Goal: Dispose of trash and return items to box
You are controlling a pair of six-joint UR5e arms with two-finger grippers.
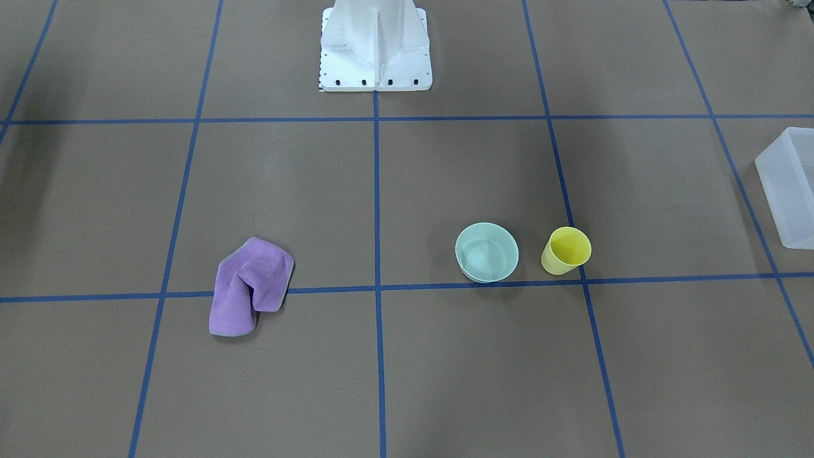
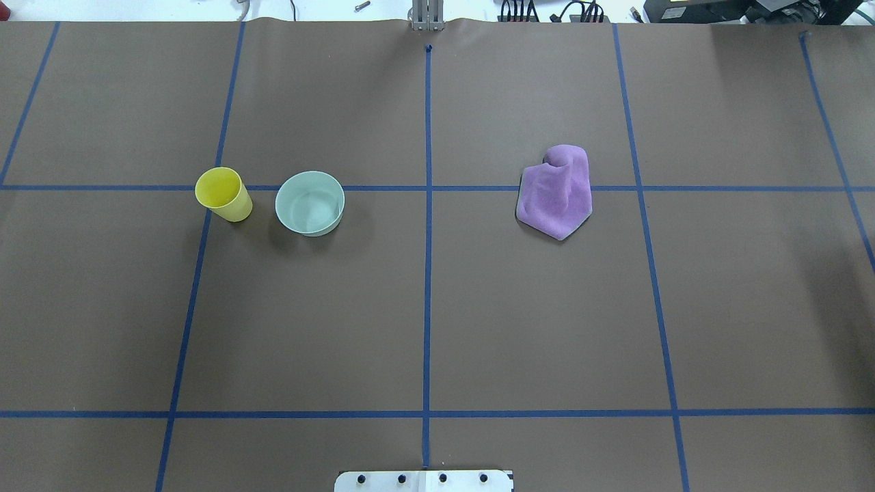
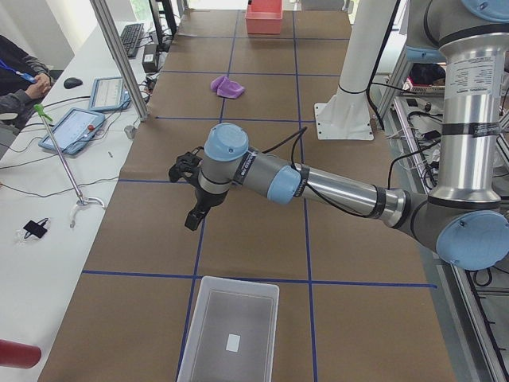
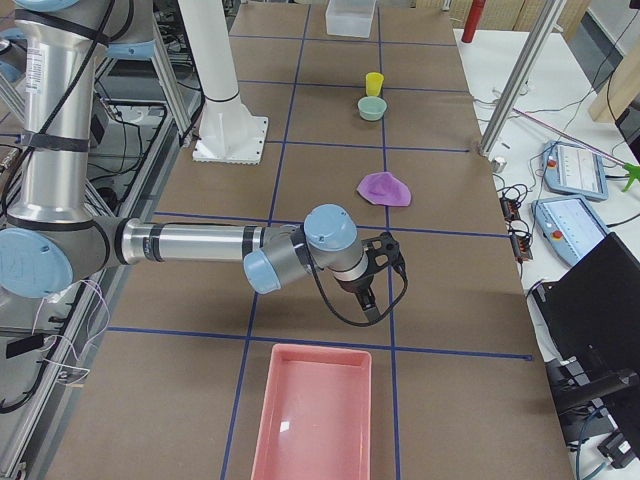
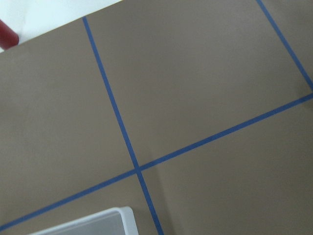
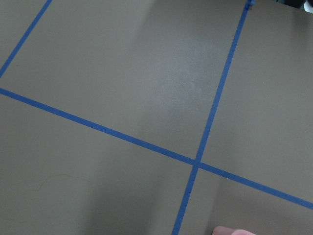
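The small yellow cup (image 1: pixel 566 250) stands upright on the brown table, right beside a pale green bowl (image 1: pixel 486 252); both also show in the overhead view, the cup (image 2: pixel 223 194) left of the bowl (image 2: pixel 310 203). The translucent box (image 3: pixel 231 334) stands empty at the table's left end; its corner shows in the left wrist view (image 5: pixel 88 226). My left gripper (image 3: pixel 188 191) hovers over the table between the box and the cup; it is open. My right gripper (image 4: pixel 380 275) hovers near a pink tray (image 4: pixel 315 415); it is open too.
A crumpled purple cloth (image 2: pixel 556 192) lies on the table's right half. The white robot base (image 1: pixel 375 51) stands at the middle of the near edge. Operators' tablets and a metal post (image 4: pixel 520 70) stand along the far side.
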